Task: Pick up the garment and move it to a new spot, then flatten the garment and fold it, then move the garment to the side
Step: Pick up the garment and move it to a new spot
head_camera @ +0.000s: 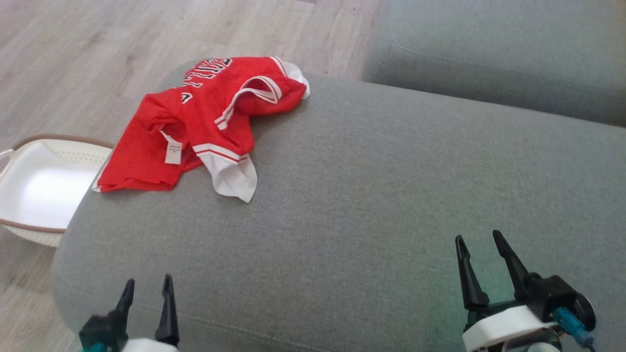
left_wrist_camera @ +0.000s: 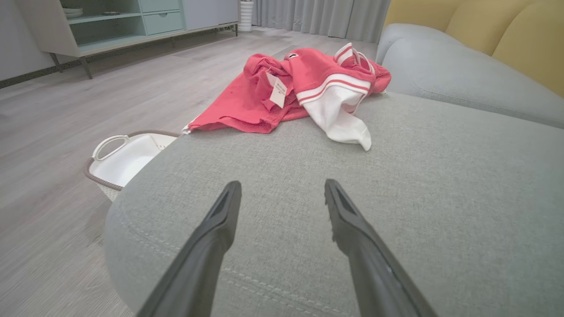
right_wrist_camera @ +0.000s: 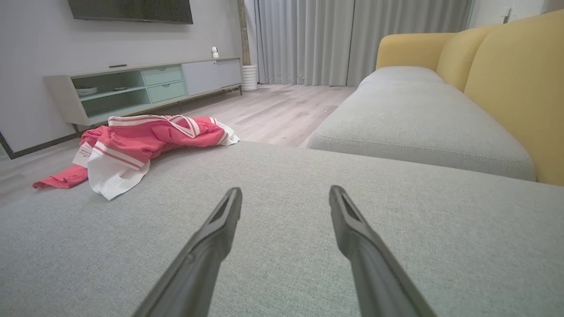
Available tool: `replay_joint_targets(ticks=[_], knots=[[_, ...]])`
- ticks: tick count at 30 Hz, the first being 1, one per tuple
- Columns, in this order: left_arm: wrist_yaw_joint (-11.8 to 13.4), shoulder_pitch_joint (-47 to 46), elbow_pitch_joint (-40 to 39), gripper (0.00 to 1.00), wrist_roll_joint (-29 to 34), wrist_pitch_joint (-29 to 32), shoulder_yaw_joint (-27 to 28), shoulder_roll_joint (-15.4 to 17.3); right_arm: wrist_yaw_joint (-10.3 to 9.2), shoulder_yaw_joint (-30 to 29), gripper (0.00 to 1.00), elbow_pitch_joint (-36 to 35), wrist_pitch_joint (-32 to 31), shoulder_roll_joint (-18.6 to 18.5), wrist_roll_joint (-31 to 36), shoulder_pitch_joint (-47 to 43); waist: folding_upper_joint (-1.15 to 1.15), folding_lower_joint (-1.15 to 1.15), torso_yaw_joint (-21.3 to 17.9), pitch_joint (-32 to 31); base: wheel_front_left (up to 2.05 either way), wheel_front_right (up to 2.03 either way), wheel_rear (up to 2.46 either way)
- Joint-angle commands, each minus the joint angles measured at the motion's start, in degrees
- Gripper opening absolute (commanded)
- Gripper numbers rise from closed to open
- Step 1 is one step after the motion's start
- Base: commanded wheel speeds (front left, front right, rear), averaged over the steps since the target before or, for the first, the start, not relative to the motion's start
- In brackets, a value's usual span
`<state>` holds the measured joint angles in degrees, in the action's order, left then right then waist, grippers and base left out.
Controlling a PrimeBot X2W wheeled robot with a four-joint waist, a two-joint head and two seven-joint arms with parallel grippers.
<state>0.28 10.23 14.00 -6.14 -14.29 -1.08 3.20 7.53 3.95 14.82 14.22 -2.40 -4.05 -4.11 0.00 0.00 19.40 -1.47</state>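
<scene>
Red garment (head_camera: 195, 127): it lay crumpled, white trim and a tag showing, at the far left corner of the grey cushion (head_camera: 371, 195), with one edge hanging past the rim.
Grey cushion: it was bare across its middle and near side, with room enough for a new spot.
White basket (head_camera: 44, 181): it sat on the wooden floor (head_camera: 73, 49) just beside the cushion, below the overhanging edge.
Left gripper (head_camera: 149, 279): it hovered at the cushion's near edge with its fingers spread wide, holding nothing, well apart from the garment.
Right gripper (head_camera: 478, 235): it hung over the near right of the cushion, likewise wide open and empty.
Step in hand: the first, by my reckoning, with the pickup not yet begun.
Next move: it looked to call for a reach forward, then a pinch on a raised fold, not the flat cloth by the rim.
</scene>
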Motion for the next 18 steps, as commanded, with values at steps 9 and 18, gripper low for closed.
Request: replay_joint_targets(ticks=[9, 18], knots=[[-1.68, -22.18, 0.71, 1.0, -3.92, -0.15, -2.64, -0.29, -0.04, 1.88, 1.0, -4.06, 0.78, -1.02, 1.89, 7.62, 0.0, 0.0, -4.92, 11.26, 0.0, 0.0, 0.0], [2.84, -42.13, 14.53, 1.0, -4.92, 8.85, -2.7, 2.08, -0.04, 4.33, 1.0, -5.13, 0.78, -1.2, 0.27, 13.79, 0.0, 0.0, -12.38, 19.12, 0.0, 0.0, 0.0]])
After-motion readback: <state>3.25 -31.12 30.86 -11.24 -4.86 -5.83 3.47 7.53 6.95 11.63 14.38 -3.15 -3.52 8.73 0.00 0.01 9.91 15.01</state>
